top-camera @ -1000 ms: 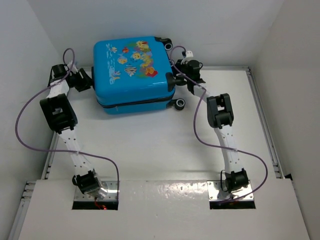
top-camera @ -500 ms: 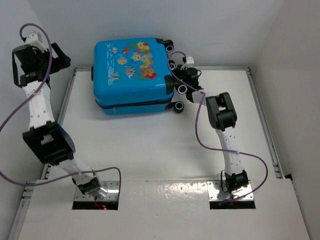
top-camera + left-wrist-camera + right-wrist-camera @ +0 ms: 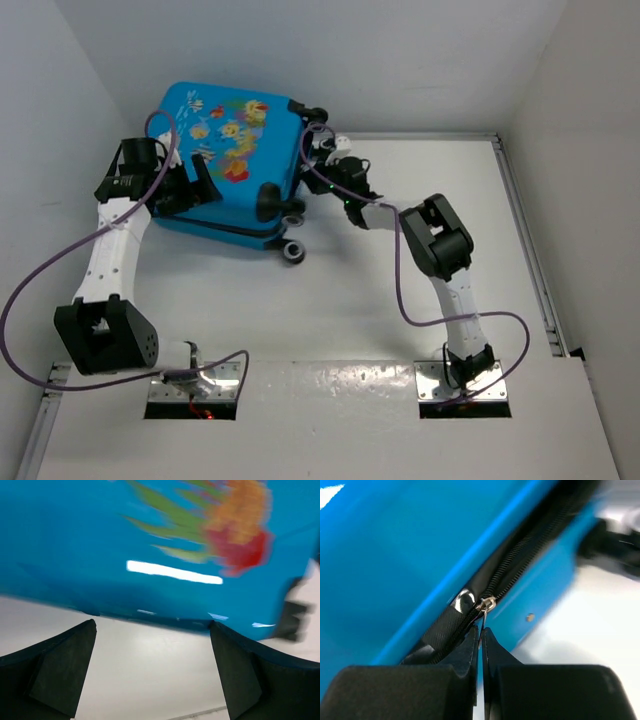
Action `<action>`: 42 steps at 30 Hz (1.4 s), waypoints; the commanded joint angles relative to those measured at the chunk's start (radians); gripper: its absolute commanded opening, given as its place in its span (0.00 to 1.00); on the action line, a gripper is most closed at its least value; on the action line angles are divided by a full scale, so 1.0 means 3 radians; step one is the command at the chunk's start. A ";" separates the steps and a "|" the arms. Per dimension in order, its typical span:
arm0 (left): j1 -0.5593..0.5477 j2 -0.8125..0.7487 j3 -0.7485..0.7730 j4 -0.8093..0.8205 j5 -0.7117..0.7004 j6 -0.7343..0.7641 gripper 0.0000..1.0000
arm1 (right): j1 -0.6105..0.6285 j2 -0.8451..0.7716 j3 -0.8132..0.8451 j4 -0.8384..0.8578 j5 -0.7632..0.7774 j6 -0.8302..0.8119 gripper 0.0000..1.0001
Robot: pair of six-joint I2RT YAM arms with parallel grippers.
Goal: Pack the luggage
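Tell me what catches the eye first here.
The bright-blue luggage with its fish prints dominates, lying askew at the far left of the table. The right gripper is shut on the zipper pull along the case's black zipper band. The left gripper is open, close to the shell's opposite side.

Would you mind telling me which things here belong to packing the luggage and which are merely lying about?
Belongs to the job: blue suitcase; its zipper pull, pinched by the right claw; left claw, open at the shell.
Merely there: white table; white walls.
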 commanded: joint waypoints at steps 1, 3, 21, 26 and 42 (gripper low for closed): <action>-0.0133 -0.0412 -0.0037 -0.0222 -0.0093 -0.0289 1.00 | 0.0772 -0.0432 -0.0002 0.0544 -0.1105 0.0315 0.00; -0.0261 -0.0504 -0.0073 -0.0344 -0.0128 -0.0412 1.00 | 0.0824 -0.0406 0.0049 0.0473 -0.1105 0.0315 0.00; -0.0338 -0.0571 -0.0840 -0.0617 -0.0870 -0.0836 1.00 | 0.0808 -0.0053 0.0377 0.0195 -0.0640 0.0131 0.00; -0.0302 -0.0367 -0.0835 -0.0463 -0.0788 -0.0806 0.97 | 0.0742 -0.0518 -0.0159 0.0497 -0.0757 0.0090 0.00; -0.0374 -0.0535 -0.1003 -0.0591 -0.1294 0.0011 0.23 | 0.0671 -0.1597 -0.1352 0.0366 -0.0566 -0.0185 0.39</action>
